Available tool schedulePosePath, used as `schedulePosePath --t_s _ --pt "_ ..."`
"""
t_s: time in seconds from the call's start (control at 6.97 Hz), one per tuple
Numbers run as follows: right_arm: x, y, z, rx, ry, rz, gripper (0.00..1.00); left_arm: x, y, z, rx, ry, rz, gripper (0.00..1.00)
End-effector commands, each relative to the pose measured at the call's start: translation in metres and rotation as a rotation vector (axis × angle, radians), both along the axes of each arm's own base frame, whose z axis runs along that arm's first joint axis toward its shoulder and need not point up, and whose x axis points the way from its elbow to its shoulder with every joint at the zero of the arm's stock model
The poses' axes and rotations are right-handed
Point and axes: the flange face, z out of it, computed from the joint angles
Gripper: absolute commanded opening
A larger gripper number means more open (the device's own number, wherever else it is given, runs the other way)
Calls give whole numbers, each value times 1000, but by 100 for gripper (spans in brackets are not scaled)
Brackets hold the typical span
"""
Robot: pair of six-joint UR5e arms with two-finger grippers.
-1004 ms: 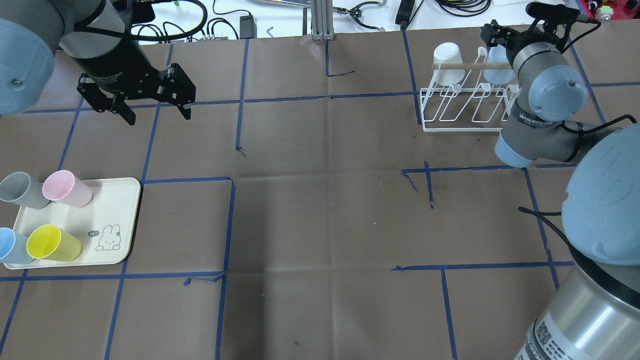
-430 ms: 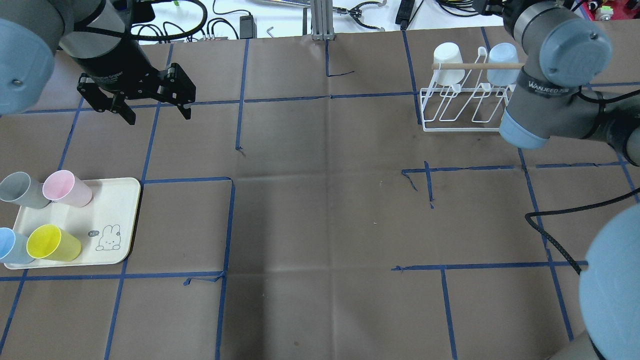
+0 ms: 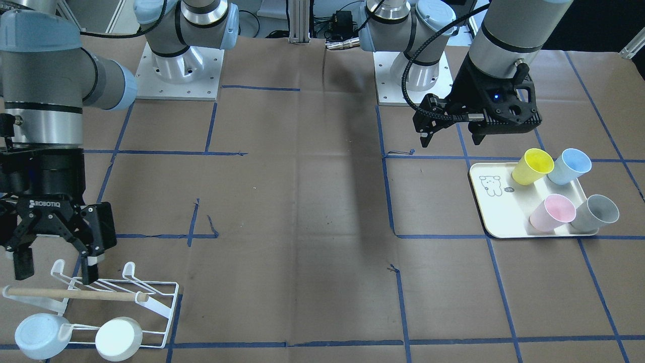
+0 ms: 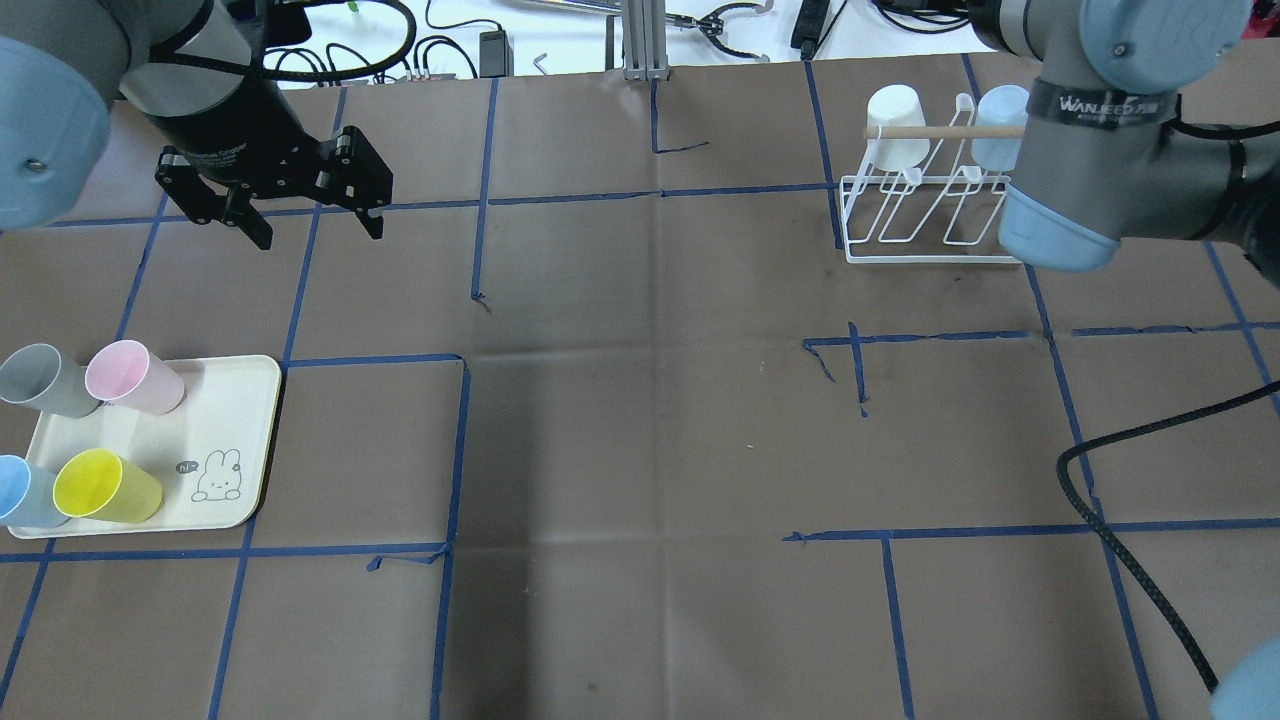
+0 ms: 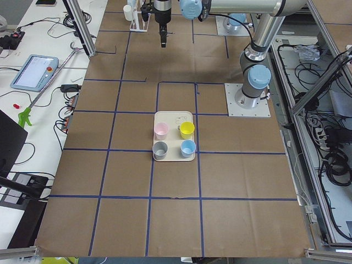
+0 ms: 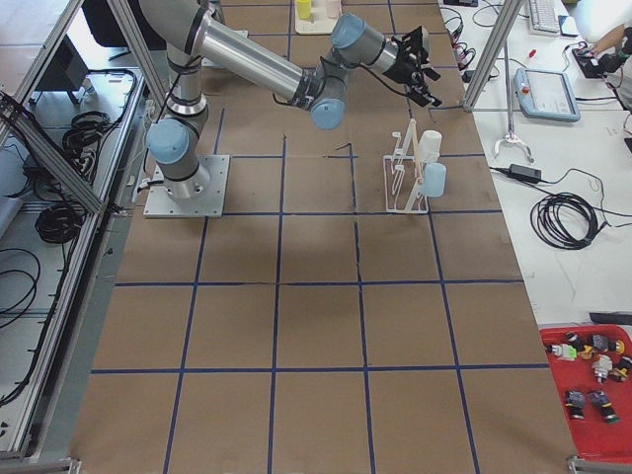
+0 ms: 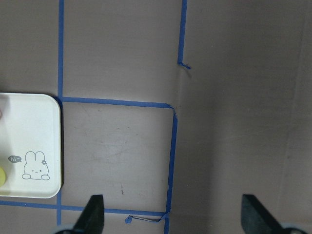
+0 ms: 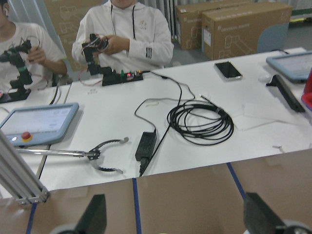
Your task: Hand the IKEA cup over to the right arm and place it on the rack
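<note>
**Only the left claw stood near the cups; both claws empty**

Over the brown paper-covered table [image 4: 640, 420], the black two-finger left gripper [image 4: 318, 232] hung high, its jaws spread wide with nothing between them. Four cups stood upright, mouths up, on the cream rectangular tray [image 4: 230, 400]. The pink plastic cup [image 4: 133, 377] and yellow plastic cup [image 4: 107, 487] were on its inner side. The grey plastic cup [image 4: 45, 381] and pale blue plastic cup [image 4: 25, 492] were on its outer side. Which one was meant to go next could not be told.

From the left gripper the cups lay lower and toward the table's left end. The left wrist view caught only the tray's corner, so the claw was beside the tray, not over it. With the cups' long axes vertical, it would probably have to shift outward and descend, meeting the pink or yellow cup first.

The black two-finger right gripper [image 3: 55, 269], likewise spread and empty, hung high, well clear of the white wire rack [image 3: 116, 296] with its wooden dowel. An upturned white plastic cup [image 3: 118, 339] and a racked pale blue cup [image 3: 38, 335] hung there, well apart from the tray.
</note>
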Motion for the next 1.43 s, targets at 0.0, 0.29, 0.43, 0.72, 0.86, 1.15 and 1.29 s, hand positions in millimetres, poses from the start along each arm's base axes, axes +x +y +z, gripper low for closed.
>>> schedulePosePath --t_s 0.0,0.29,0.43,0.72,0.86,1.15,1.29 --pt "41 0 3 302 -18 66 100 -1 0 0 0 -1 -3 99" --pt "63 12 21 519 -32 85 100 -1 0 0 0 -1 -6 99" --pt "75 28 24 626 -36 104 100 -2 0 0 0 -1 -7 99" --pt "82 77 44 741 -23 118 100 -1 0 0 0 -1 -6 99" --pt "81 105 43 811 -22 116 100 -2 0 0 0 -1 -7 99" --pt "78 136 51 799 -16 118 100 -2 0 0 0 -1 -9 99" --pt "70 134 49 800 34 100 100 -2 0 0 0 -1 -7 99"
